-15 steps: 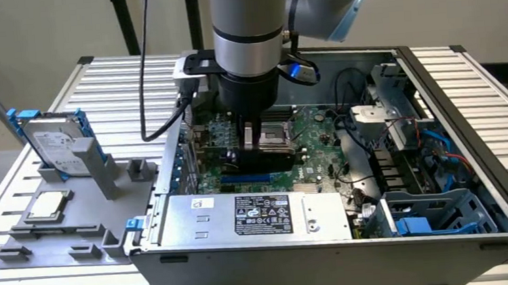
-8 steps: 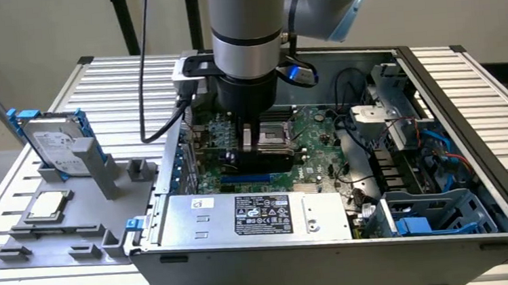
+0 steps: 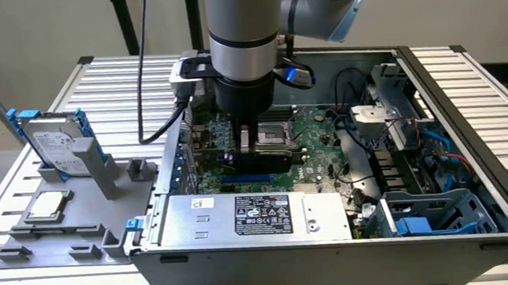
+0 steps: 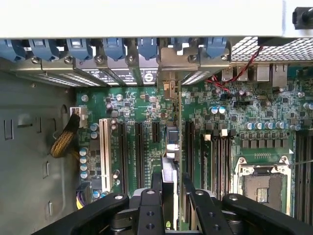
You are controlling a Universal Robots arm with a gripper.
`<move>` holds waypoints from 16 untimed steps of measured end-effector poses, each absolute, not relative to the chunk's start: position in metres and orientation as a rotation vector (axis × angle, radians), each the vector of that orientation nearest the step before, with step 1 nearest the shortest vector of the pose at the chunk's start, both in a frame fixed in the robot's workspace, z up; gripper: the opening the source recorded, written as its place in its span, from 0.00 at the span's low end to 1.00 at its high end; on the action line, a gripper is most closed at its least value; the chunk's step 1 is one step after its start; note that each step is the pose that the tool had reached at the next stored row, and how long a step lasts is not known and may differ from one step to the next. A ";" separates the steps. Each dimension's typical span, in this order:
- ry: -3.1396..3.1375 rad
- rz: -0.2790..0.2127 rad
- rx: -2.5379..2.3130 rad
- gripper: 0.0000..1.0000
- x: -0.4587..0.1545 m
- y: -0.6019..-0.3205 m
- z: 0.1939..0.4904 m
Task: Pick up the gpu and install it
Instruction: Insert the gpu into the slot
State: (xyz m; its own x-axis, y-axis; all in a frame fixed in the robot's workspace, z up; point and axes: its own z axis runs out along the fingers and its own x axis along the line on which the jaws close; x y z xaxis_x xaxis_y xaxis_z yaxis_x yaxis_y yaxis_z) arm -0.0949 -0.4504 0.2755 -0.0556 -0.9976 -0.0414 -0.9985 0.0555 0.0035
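The gpu stands on edge over the green motherboard, lined up along one of the black expansion slots. Its silver bracket sits at the row of rear slot openings. My gripper is shut on the card's top edge, one black finger on each side. In the exterior view the gripper reaches straight down into the open computer case, with the dark gpu below it over the motherboard. Whether the card is fully pressed into the slot I cannot tell.
A white slot and the open processor socket flank the card. The power supply is at the case front, and a blue drive cage with cables sits on the exterior view's right. A hard drive stands on a grey fixture outside.
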 end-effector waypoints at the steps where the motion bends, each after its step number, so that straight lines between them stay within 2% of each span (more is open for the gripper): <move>1: 2.262 0.048 -2.140 0.27 -0.095 -0.450 0.275; 16: 2.262 0.048 -2.139 0.27 -0.098 -0.449 0.273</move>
